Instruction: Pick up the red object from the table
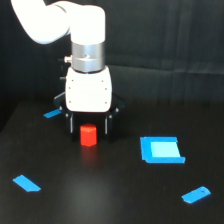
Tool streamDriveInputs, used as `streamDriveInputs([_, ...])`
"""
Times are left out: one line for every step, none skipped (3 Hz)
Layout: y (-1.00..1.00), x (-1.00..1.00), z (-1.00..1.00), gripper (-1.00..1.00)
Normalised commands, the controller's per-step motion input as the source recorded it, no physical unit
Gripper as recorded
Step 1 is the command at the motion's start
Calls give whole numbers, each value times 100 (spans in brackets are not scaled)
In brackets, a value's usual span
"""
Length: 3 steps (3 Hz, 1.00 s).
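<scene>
- gripper [88, 129] hangs low over the table [100, 195]; dark fingers [71, 123] stand either side of the red object [88, 135]; jaws spread wider than the block, gaps visible on both sides, no contact seen
- red object upright on the table, centred between the fingers, faint red reflection below it; cannot tell if fingertips touch the surface
- white arm body [88, 89] straight above, silver wrist ring [88, 56] on top
- blue square piece [161, 150] well apart toward the exterior view's right; small blue pieces at lower left [26, 183], lower right [196, 194], and one [52, 114] just beside the gripper's left edge in view
- dark curtain [165, 35] behind
</scene>
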Motion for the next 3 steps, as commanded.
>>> streamDriveInputs([2, -7, -37, -16])
streamDriveInputs([1, -2, -29, -96])
streamDriveInputs([-3, -4, -14, -100])
